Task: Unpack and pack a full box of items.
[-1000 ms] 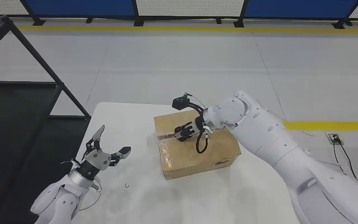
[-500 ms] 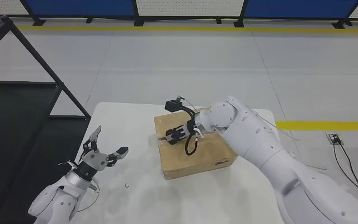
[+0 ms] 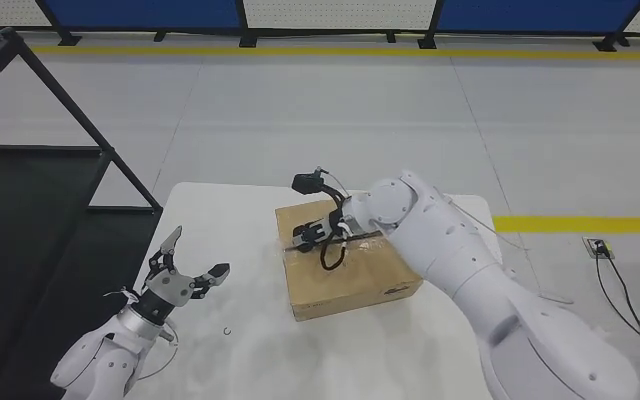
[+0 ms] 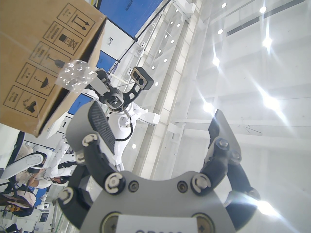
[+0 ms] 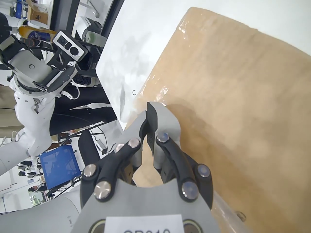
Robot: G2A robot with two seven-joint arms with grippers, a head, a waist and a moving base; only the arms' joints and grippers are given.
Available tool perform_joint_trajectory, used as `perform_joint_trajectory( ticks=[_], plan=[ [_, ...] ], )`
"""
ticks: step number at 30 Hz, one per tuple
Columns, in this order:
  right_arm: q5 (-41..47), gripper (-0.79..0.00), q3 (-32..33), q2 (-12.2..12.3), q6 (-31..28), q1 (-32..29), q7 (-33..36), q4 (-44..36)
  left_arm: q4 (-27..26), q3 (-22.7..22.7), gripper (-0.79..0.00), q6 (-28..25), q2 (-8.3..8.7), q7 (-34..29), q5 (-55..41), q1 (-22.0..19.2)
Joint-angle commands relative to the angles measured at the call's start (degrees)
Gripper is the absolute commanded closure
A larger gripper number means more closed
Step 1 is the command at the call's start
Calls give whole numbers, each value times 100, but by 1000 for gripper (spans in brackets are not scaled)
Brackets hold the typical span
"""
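While our right gripper (image 5: 150,115) is clenched tight at the top edge of the box (image 5: 230,98), right beside the crumpled clear tape (image 4: 73,76), we can't tell whether a strip is pinched in its grip. The box sits closed on the table (image 3: 230,210), flaps down. Our left gripper (image 3: 200,252) hangs wide open over the table, well apart from the box, bracing nothing. There's the danger: pull on the tape and the unbraced box may slide or tip, or the tape could snap short and leave the seam sealed.
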Motion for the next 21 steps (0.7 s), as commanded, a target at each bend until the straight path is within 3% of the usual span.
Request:
perform_joint_trajectory(
  ticks=[1,13,21],
  plan=[
    [7,0,15,-52,-28,-18,24,64,-2,2,-785,6,2,-11,4,2],
    [31,0,130,-337,-353,-7,65,252,-6,39,-785,3,6,-17,41,21],
    [-275,0,65,-562,-98,25,-98,315,7,5,-785,-22,10,-50,-5,48]
  ],
)
